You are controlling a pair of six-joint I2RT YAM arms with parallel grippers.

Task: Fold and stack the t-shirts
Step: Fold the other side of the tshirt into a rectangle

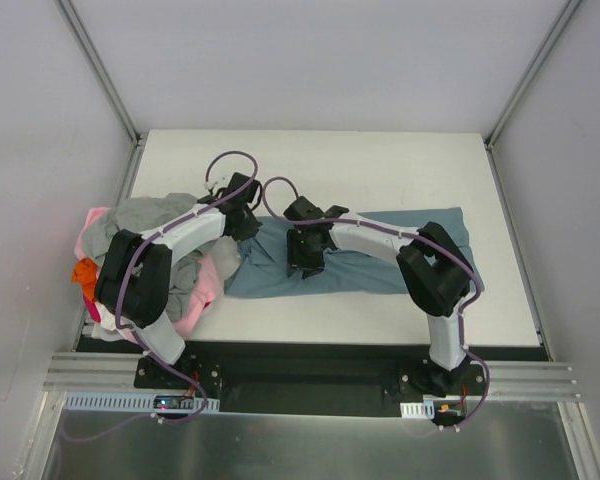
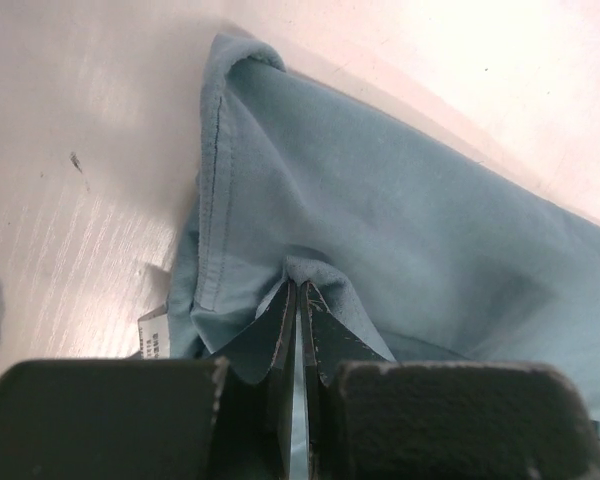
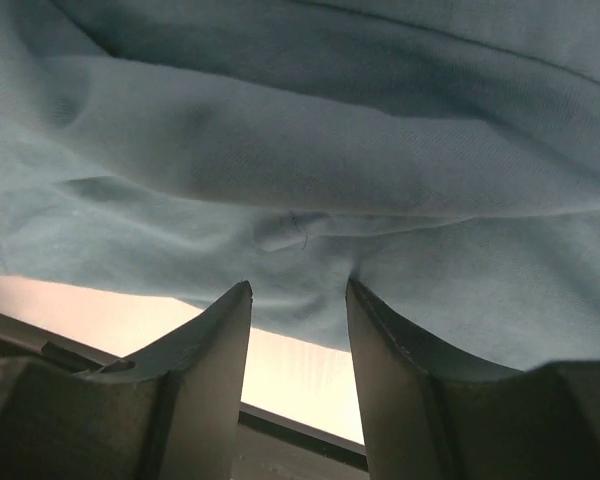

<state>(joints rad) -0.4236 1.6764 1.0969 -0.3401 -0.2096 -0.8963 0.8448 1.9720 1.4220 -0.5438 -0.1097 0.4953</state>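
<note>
On the white table (image 1: 380, 160), left gripper (image 2: 298, 300) clamps the blue cotton t-shirt (image 1: 270, 275), right gripper (image 3: 298, 290) gapes; lone pull risks bunching.

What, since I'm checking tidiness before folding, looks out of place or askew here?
The blue t-shirt lies rumpled and slanted, not flat, pinched by the left gripper. The heap of unfolded shirts crowds the table at its left edge.
</note>
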